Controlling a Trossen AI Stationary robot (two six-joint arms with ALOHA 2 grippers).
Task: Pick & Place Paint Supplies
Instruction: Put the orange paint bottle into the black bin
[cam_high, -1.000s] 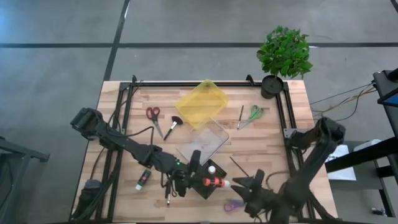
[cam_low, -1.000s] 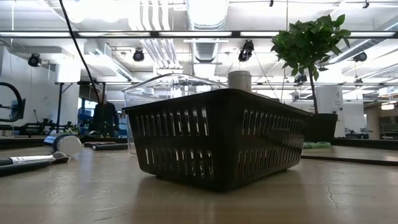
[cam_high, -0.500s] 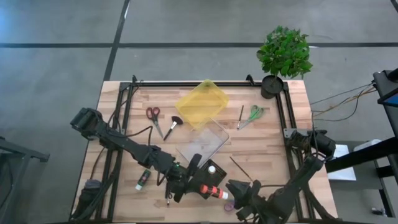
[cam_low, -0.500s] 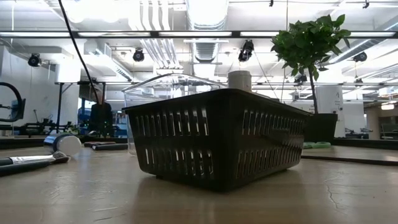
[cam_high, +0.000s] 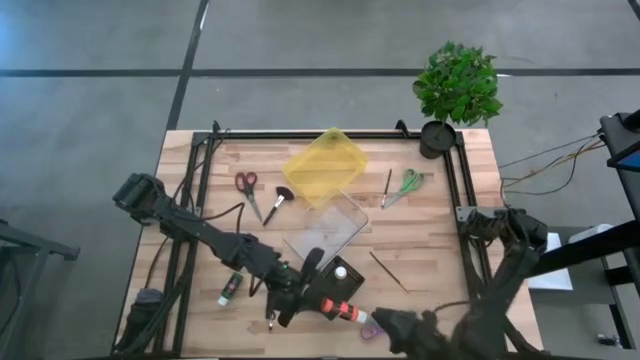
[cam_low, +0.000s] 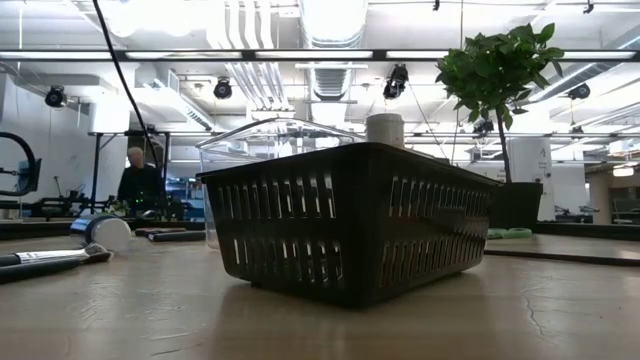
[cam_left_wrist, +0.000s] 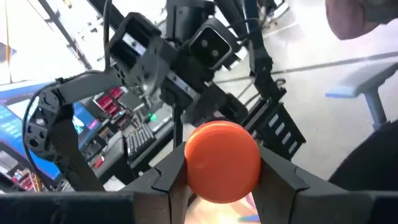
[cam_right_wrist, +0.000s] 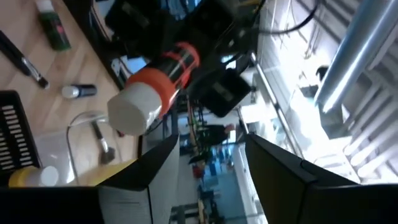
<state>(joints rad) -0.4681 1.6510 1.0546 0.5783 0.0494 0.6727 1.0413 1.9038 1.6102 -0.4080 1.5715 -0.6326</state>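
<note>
Wooden table (cam_high: 430, 225), lab room beyond with a person (cam_low: 138, 180) far back. We note the left gripper (cam_high: 318, 297) at about 6 o'clock on the tabletop, fingers clamped on the orange-red paint bottle (cam_high: 340, 307) above the black basket (cam_low: 345, 225). Right gripper (cam_high: 385, 322) sits just at the bottle's 3 o'clock, white cap facing it, jaws apart, holding nothing. Green bottle (cam_high: 230, 288) lies at 7 o'clock.

High view looks straight down on the whole wooden table (cam_high: 420, 235). Low view sits at table-top height, close against the black basket (cam_low: 345, 220), facing the room behind. Both wrist views, very near, share the orange-red paint bottle (cam_left_wrist: 222, 162), seen from opposite ends: base in one, white cap in the other.
</note>
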